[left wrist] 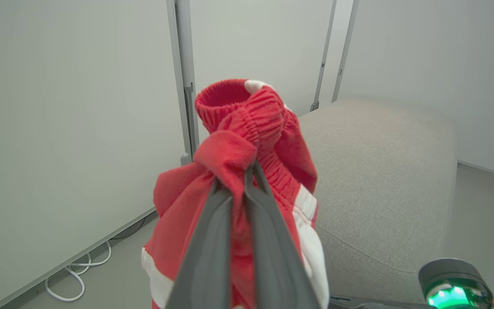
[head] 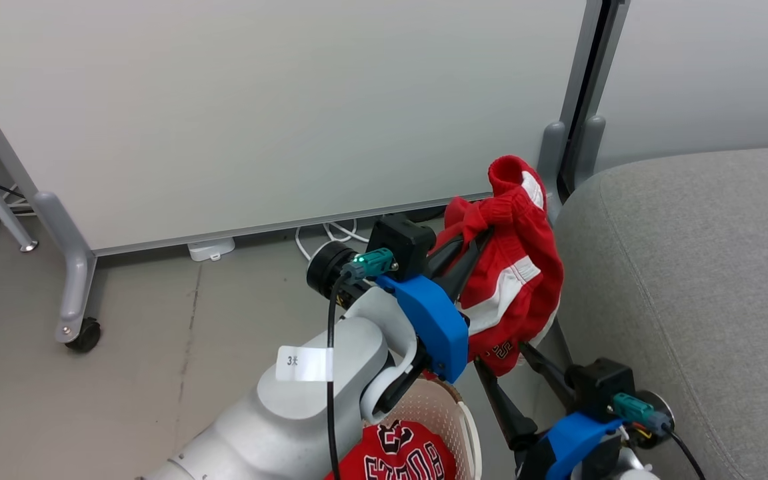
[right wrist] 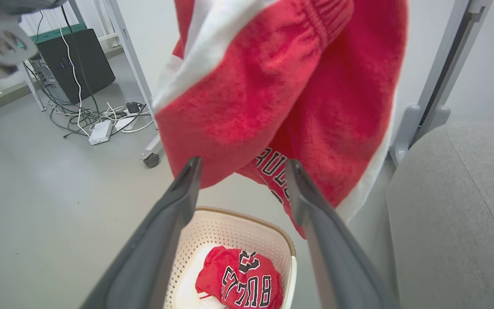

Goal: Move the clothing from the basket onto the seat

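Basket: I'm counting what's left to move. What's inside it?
A crumpled red jersey with black-and-white lettering lies in the basket, with some white cloth showing beside it. Anything beneath the jersey is hidden.

head: high, looks down | wrists: close | all share shorts (head: 539, 261)

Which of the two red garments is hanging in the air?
The white-striped shorts, clamped by the left gripper; the lettered jersey lies in the basket.
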Robot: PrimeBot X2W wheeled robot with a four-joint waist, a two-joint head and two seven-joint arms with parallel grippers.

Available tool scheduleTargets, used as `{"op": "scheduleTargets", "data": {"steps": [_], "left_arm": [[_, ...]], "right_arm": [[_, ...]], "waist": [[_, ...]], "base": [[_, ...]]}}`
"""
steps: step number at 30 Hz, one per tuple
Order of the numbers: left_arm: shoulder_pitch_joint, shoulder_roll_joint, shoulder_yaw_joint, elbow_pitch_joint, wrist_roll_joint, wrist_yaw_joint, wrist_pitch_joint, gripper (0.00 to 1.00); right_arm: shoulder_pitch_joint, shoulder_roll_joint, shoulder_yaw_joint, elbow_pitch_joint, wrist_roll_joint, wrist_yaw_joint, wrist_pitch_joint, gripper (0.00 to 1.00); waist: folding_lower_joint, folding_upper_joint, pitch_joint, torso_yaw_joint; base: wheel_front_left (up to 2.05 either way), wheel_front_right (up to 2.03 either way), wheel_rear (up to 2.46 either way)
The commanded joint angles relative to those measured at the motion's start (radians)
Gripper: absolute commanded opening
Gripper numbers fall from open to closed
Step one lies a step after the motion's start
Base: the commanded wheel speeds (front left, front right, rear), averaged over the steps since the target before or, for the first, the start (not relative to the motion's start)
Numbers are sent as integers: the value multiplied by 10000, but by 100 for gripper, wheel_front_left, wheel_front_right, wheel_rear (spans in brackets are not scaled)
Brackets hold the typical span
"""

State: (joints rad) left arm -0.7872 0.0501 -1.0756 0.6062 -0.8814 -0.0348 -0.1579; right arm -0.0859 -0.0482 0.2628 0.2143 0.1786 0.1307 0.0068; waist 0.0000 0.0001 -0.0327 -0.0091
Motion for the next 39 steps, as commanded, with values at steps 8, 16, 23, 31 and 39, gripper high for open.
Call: {"op": "scheduleTargets", "data": {"steps": [8, 16, 23, 31, 39], "left_arm": [[-326, 4, -403, 107, -348, 77, -218, 0], [-459, 3, -767, 101, -640, 104, -339, 0], [-590, 4, -965, 60, -878, 175, -455, 0], [-662, 3, -1225, 49, -1161, 204, -585, 0], [-727, 1, -1384, 232, -1378, 241, -703, 0]], "right_arm": [[-973, -38, 451, 356, 336, 3, 59, 100], [-1992, -33, 905, 1074, 727, 3, 7, 100], [-2765, -36, 1252, 1673, 1283, 3, -294, 100], [-3486, -36, 1391, 2481, 1352, 3, -771, 0], [-3555, -35, 1342, 3044, 981, 1, -1037, 0]], "waist": [[0, -1, 105, 97], [0, -1, 130, 178], [0, -1, 153, 192], [0, -1, 181, 201], [0, -1, 112, 161]], "base": [[0, 0, 0], [0, 0, 0], [0, 0, 0], [0, 0, 0], [0, 0, 0]]}}
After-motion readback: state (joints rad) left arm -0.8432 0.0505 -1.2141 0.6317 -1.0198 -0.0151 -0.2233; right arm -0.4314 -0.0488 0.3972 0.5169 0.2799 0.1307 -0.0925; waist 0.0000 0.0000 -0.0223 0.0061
